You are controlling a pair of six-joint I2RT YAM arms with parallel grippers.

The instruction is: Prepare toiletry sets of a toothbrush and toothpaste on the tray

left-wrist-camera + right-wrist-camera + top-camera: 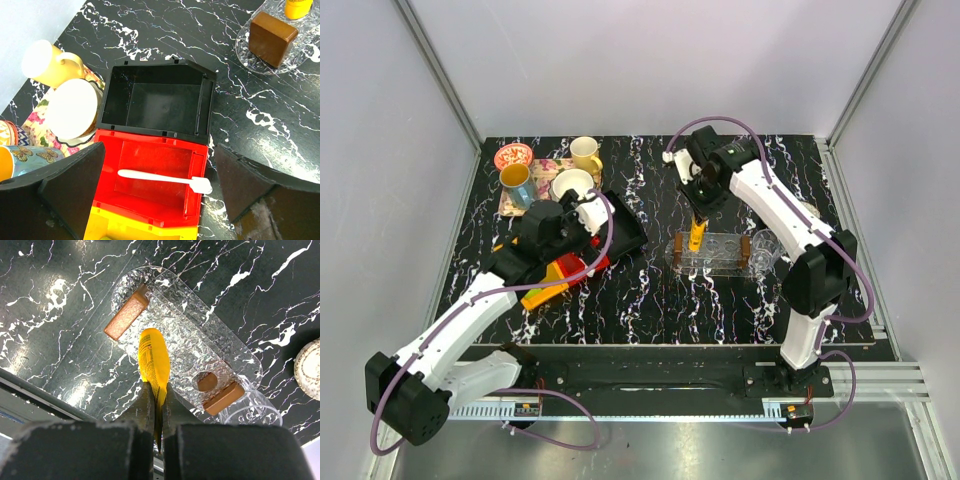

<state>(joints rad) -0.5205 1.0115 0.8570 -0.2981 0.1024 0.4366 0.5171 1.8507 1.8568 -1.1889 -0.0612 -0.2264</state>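
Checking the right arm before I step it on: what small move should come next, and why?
Probably lower the right gripper a little, then open it. It is shut on the flat end of the yellow tube, which hangs nose-down over the rack on the tray; whether the tube rests on anything I cannot tell.

Bright, even light comes from above, leaving soft shadows. The glossy worktop (650, 310) shows faint glare, and all views are sharp.
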